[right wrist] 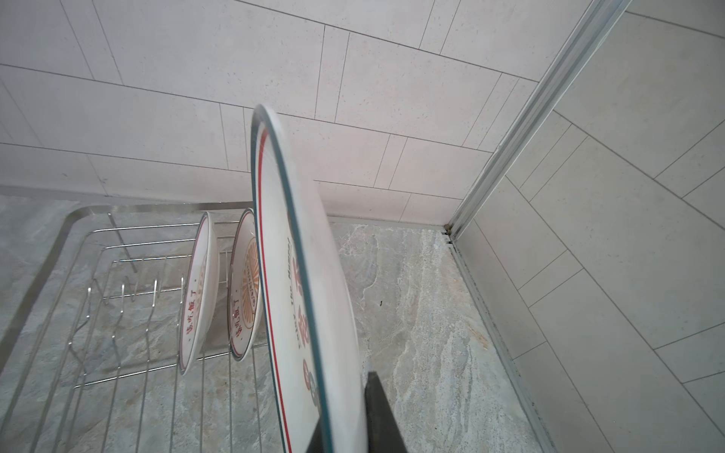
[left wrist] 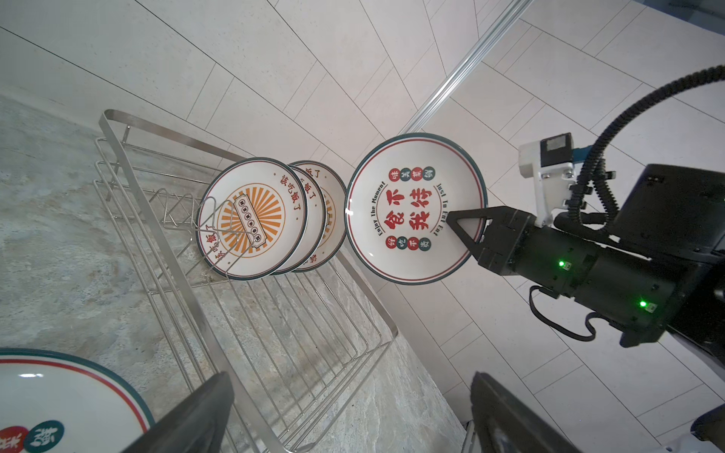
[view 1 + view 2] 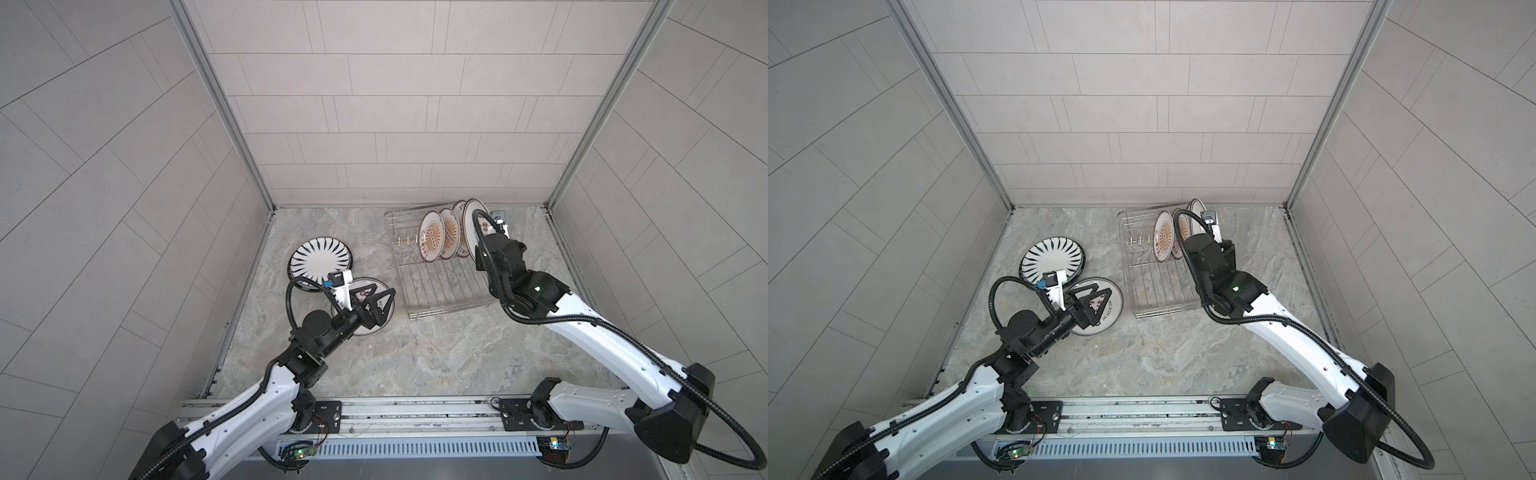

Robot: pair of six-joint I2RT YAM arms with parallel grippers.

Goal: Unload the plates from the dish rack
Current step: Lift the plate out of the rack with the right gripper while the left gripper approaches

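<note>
One plate — stiff, probably slick and breakable — hung edge-up, right gripper clamped on its rim; left gripper gaped wide, empty.

The surface nearest me is bare, free passage. Farther off, the dish rack and striped plate obstruct.

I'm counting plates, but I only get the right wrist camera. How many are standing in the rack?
Observer: Three sunburst plates stand in the dish rack; your held plate hides one.
Operator: Any out already?
Observer: A black-striped plate lies flat on the table.
Operator: Only that?
Observer: A red-lettered plate lies beside it, under the open left gripper.
</note>
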